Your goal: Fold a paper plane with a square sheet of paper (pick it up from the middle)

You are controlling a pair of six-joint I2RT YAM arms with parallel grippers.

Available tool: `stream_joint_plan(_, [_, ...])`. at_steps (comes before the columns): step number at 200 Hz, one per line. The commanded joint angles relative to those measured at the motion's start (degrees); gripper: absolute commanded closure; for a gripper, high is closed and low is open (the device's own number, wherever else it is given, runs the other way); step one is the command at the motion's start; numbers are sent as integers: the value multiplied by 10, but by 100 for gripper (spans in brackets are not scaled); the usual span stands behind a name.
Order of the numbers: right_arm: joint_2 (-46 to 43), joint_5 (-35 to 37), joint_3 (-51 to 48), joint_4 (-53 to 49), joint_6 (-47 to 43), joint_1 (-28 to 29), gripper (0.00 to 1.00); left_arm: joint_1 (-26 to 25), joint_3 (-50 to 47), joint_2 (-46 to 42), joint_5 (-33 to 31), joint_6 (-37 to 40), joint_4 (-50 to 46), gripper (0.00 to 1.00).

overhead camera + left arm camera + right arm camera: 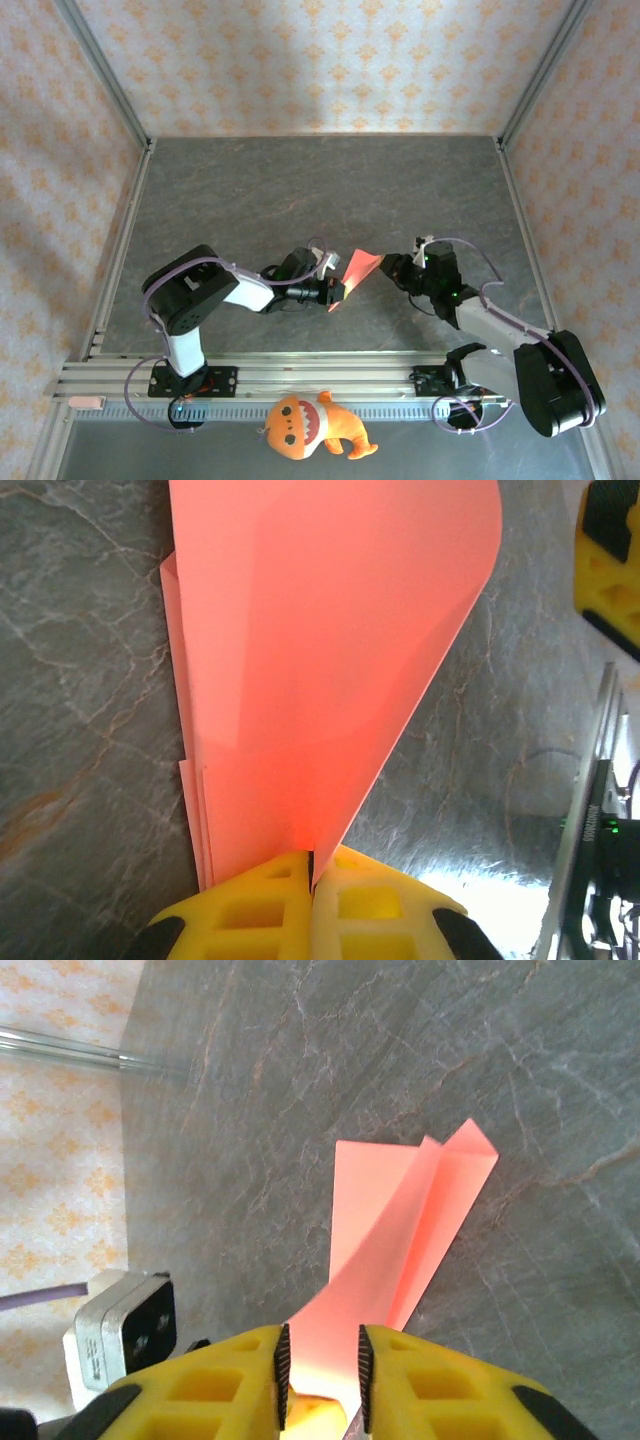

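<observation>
Paper-fold stage, sheet held aloft between two arms. We take the orange plush toy (305, 425) at the near edge as our landmark. The square sheet of paper (355, 275), red-pink and partly folded, sits beyond the toy and slightly to its right, raised above the counter (300, 190).

The left gripper (311, 865), directly beyond the toy, is closed tight on the narrow end of the sheet. From that pinch the layers fan outward. We judge that this grip serves as an anchor, keeping the stacked layers aligned so that the free end can be worked.

The right gripper (322, 1355), beyond the toy and further to its right than the sheet, meets the opposite end. Its jaws stand narrowly apart with a curved flap running between them. We cannot tell whether they bear on the flap or merely bracket it. The placement suggests a second hold, taken to tension or bend the flap against the anchored end.

Several details are hidden. The yellow fingers cover the exact pinch line on both sides. The left wrist view cuts the sheet off at its top edge, so its far outline is lost there. The number of layers and any centre crease are hard to make out, and from above the sheet appears small and foreshortened.
</observation>
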Motion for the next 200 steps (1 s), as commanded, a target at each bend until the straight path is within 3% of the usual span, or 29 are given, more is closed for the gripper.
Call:
stream_joint_plan(1, [-14, -25, -11, 46, -18, -1, 78, -6, 14, 38, 25, -41, 6, 100])
stream_joint_plan(47, [0, -31, -14, 29, -22, -1, 82, -6, 34, 64, 25, -73, -2, 100])
stream_joint_plan(104, [6, -19, -9, 25, -20, -2, 83, -5, 22, 54, -36, -89, -20, 100])
stream_joint_plan(200, [13, -50, -30, 77, 11, 0, 91, -9, 6, 56, -33, -137, 29, 100])
